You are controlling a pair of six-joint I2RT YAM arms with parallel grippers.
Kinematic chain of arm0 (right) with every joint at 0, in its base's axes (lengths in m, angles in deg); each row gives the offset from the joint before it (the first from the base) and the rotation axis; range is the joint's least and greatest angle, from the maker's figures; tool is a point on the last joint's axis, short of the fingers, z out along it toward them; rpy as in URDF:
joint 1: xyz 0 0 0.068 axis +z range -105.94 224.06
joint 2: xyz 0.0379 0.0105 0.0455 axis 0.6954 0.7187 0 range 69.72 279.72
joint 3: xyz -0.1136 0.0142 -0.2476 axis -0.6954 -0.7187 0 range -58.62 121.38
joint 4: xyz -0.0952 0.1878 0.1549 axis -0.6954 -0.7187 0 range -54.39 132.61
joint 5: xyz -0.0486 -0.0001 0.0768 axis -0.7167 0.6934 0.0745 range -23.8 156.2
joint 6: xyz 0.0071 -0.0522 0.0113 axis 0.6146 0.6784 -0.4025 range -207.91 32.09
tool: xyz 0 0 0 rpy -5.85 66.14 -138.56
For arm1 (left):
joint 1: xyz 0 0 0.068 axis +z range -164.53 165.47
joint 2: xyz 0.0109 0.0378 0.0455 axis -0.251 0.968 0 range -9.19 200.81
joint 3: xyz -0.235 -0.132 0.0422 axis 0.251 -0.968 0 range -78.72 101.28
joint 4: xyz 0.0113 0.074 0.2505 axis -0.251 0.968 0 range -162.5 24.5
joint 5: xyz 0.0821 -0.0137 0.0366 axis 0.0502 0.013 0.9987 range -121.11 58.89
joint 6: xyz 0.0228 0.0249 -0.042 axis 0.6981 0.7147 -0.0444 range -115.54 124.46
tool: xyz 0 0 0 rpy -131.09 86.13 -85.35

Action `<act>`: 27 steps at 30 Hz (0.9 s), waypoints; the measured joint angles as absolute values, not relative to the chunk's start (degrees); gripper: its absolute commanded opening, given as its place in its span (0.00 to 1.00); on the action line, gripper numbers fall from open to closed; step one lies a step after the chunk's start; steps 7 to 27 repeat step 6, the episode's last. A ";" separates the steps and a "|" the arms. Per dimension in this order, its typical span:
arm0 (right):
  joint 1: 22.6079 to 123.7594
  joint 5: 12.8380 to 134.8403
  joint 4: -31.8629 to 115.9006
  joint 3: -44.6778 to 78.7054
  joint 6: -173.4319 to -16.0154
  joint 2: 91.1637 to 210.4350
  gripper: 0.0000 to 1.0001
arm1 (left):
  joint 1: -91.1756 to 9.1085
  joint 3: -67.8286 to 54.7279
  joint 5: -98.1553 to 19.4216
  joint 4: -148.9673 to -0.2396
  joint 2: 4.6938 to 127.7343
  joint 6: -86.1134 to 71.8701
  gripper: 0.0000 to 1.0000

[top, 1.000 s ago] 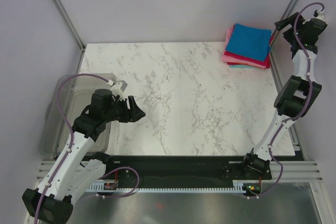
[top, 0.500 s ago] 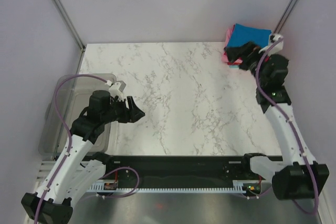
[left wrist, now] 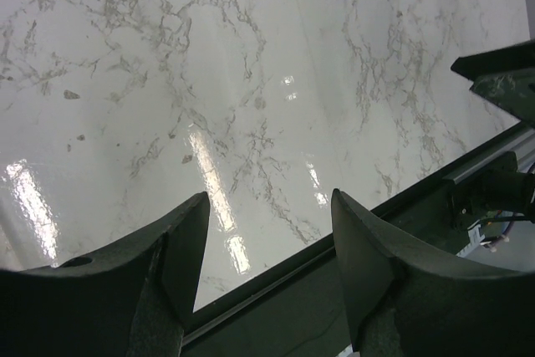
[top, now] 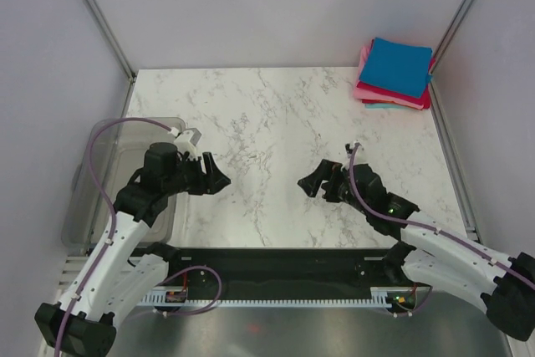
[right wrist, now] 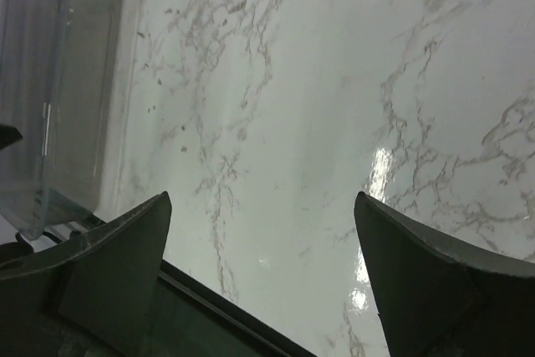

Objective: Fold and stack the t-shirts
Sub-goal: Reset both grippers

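A stack of folded t-shirts (top: 394, 73) lies at the table's far right corner, a bright blue square on top, with crimson, pink and a sliver of teal beneath. My left gripper (top: 216, 180) is open and empty over the marble at the left; in the left wrist view (left wrist: 269, 244) only bare table lies between its jaws. My right gripper (top: 311, 186) is open and empty over the near middle of the table; in the right wrist view (right wrist: 263, 244) its jaws are wide apart above bare marble. Both are far from the stack.
A clear grey plastic bin (top: 104, 175) stands at the table's left edge, under my left arm; it also shows in the right wrist view (right wrist: 54, 81). The black base rail (top: 284, 261) runs along the near edge. Metal frame posts (top: 96, 14) stand at the back corners.
My right arm has swung from the stack at the far right corner down to the near middle of the table, its gripper empty. The left arm has hardly moved.
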State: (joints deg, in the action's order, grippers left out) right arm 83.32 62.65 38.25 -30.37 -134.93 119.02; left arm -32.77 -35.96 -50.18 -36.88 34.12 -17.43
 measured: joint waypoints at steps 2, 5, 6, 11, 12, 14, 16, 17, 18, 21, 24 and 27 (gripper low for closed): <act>88.00 59.50 38.36 -31.83 -136.31 119.30 0.98 | -32.77 -35.96 -49.15 -36.88 34.29 -17.43 0.67; 92.17 56.15 39.13 -33.98 -137.73 120.13 0.98 | -32.77 -35.96 -48.45 -36.86 34.31 -17.43 0.67; 93.05 55.39 39.17 -34.22 -137.82 120.83 0.98 | -32.77 -35.96 -47.95 -36.86 34.31 -17.41 0.67; 93.05 55.39 39.17 -34.22 -137.82 120.83 0.98 | -32.77 -35.96 -47.95 -36.86 34.31 -17.41 0.67; 93.05 55.39 39.17 -34.22 -137.82 120.83 0.98 | -32.77 -35.96 -47.95 -36.86 34.31 -17.41 0.67; 93.05 55.39 39.17 -34.22 -137.82 120.83 0.98 | -32.77 -35.96 -47.95 -36.86 34.31 -17.41 0.67; 93.05 55.39 39.17 -34.22 -137.82 120.83 0.98 | -32.77 -35.96 -47.95 -36.86 34.31 -17.41 0.67; 93.05 55.39 39.17 -34.22 -137.82 120.83 0.98 | -32.77 -35.96 -47.95 -36.86 34.31 -17.41 0.67; 93.05 55.39 39.17 -34.22 -137.82 120.83 0.98 | -32.77 -35.96 -47.95 -36.86 34.31 -17.41 0.67; 93.05 55.39 39.17 -34.22 -137.82 120.83 0.98 | -32.77 -35.96 -47.95 -36.86 34.31 -17.41 0.67; 93.05 55.39 39.17 -34.22 -137.82 120.83 0.98 | -32.77 -35.96 -47.95 -36.86 34.31 -17.41 0.67; 93.05 55.39 39.17 -34.22 -137.82 120.83 0.98 | -32.77 -35.96 -47.95 -36.86 34.31 -17.41 0.67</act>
